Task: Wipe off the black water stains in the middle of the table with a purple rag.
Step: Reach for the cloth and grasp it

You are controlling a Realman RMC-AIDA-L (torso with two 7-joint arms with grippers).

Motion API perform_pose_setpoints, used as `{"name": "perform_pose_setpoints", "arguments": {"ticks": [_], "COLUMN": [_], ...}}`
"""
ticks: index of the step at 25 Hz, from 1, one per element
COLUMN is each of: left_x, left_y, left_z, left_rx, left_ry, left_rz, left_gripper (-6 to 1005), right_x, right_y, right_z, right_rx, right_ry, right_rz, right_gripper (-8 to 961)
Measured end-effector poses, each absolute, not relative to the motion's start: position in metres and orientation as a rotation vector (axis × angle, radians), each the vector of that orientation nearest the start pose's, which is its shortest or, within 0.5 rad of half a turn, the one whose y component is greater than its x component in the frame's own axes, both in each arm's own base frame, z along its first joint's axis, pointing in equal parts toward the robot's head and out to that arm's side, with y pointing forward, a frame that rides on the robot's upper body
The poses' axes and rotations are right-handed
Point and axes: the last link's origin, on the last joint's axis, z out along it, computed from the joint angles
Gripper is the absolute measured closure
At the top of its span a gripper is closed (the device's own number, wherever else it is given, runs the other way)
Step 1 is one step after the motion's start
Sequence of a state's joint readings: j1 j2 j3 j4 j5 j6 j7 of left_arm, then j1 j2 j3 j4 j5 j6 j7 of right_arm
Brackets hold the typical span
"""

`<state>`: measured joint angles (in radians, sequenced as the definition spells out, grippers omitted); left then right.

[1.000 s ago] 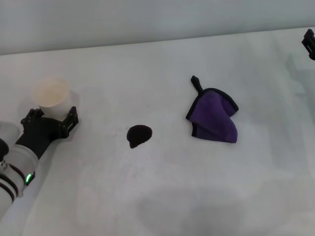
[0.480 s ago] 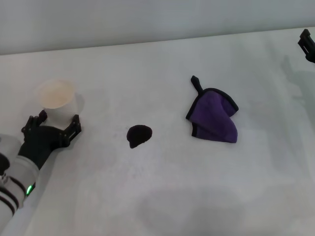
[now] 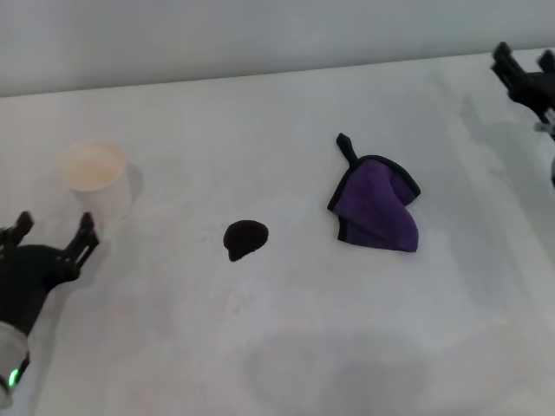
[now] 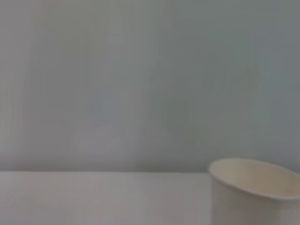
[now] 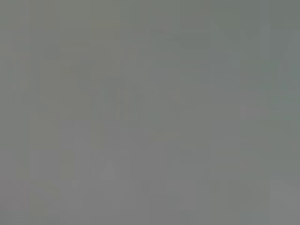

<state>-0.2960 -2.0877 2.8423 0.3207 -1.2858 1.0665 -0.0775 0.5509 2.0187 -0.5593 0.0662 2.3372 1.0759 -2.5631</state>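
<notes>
One purple rag (image 3: 378, 208) is lying right of center on the tabletop (image 3: 286, 347), near the black water stains (image 3: 244, 237). It looks soft and light; pinch its folded top. Both end effectors, left (image 3: 48, 241) and right (image 3: 525, 69), are spreading wide, holding nothing.

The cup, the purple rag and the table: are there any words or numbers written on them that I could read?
No, there is nothing to read.
The white cup: plain, no writing.
The purple rag: only black trim, no label showing.
The table: bare white, with just the black water stains.
The left gripper and right gripper: black, no markings I can make out.
</notes>
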Motion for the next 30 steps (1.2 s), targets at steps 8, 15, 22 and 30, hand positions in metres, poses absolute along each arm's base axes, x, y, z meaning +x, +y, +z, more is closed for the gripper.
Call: {"name": "perform_pose_setpoints", "arguments": {"ticks": [8,15,22,30], "left_x": [-0.353,-0.371,-0.376,-0.365], "left_y": [0.253,0.258,0.268,0.288], "left_z": [-0.068,-0.044,-0.029,-0.027], "left_rx": [-1.665,-1.547,-1.5,-1.521], "left_ry": [-0.813,-0.793,-0.763,-0.724], "left_rz": [-0.625,-0.595,-0.584,-0.605], "left_gripper": [107,108,108,108], "right_x": [0.342,0.337,0.286,0.221], "right_y": [0.374,0.382,0.395,0.396], "right_z": [0.017,0.03,0.024,0.028], "right_rx": [-1.693,-1.917,-2.209,-2.331], "right_ry": [1.053,1.153,1.09,0.986], "right_rz": [0.889,0.715,0.371,0.097], "right_gripper": [133,138,140,140]}}
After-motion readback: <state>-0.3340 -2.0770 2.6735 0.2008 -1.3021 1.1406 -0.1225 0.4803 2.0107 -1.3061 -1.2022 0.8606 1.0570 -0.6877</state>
